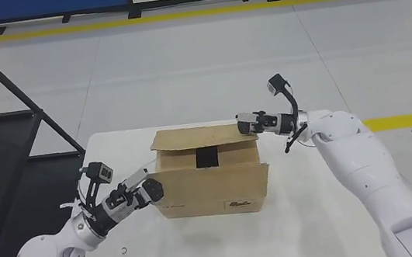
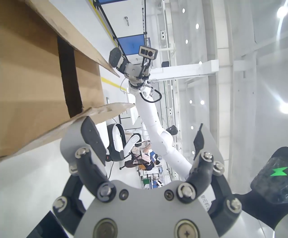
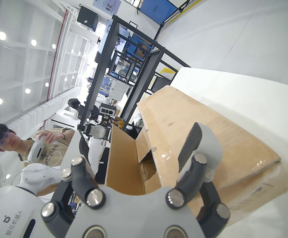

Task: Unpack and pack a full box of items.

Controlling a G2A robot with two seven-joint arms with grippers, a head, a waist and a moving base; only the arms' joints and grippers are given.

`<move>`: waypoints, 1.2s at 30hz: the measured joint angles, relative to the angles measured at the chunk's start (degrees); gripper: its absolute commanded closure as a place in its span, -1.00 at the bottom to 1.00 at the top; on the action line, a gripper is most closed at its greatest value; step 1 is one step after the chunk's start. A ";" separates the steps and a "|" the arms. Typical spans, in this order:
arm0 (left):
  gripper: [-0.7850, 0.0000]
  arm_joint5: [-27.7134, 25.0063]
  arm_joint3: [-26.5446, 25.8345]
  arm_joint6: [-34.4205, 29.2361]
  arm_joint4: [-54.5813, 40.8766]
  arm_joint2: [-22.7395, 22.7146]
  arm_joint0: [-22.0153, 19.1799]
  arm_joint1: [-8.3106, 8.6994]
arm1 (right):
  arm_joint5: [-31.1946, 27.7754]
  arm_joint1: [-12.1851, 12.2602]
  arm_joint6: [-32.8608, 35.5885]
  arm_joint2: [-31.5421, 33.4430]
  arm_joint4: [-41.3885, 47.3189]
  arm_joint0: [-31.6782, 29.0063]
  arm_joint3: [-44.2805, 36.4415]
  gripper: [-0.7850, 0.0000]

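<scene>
One brown cardboard box rests on the white table. Its long axis runs side to side before the robot, and its top faces up, flaps folded over with a dark gap between them. We count two grippers. The left gripper, fingers spread wide and empty, sits just beside the box's left end. The right gripper, likewise spread and empty, hovers at the box's far right corner.
</scene>
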 measured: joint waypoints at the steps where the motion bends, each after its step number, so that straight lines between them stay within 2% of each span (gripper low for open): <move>1: -1.00 0.41 0.36 0.58 0.15 0.61 -0.54 -0.07 | 0.88 0.09 0.31 0.04 0.01 -0.08 -0.25 -1.00; 7: -1.00 1.91 2.42 4.49 0.86 4.52 -4.17 -0.66 | 6.14 0.66 2.99 1.09 2.94 -1.36 -2.27 -1.00; 16: -1.00 5.56 5.36 11.33 0.83 9.36 -8.95 -1.70 | 9.23 1.77 10.03 2.45 7.28 -4.19 -7.02 -1.00; 24: -1.00 6.06 6.64 14.66 1.34 11.52 -10.88 -2.33 | 12.57 2.75 13.31 2.92 12.09 -8.11 -14.55 -1.00; 32: -1.00 6.37 7.16 15.57 0.54 12.20 -11.50 -2.71 | 13.76 3.19 14.44 2.69 12.80 -8.59 -15.03 -1.00; 36: -1.00 6.11 7.51 15.10 -0.02 11.93 -11.60 -2.78 | 14.64 3.29 11.73 2.31 11.18 -8.58 -14.31 -1.00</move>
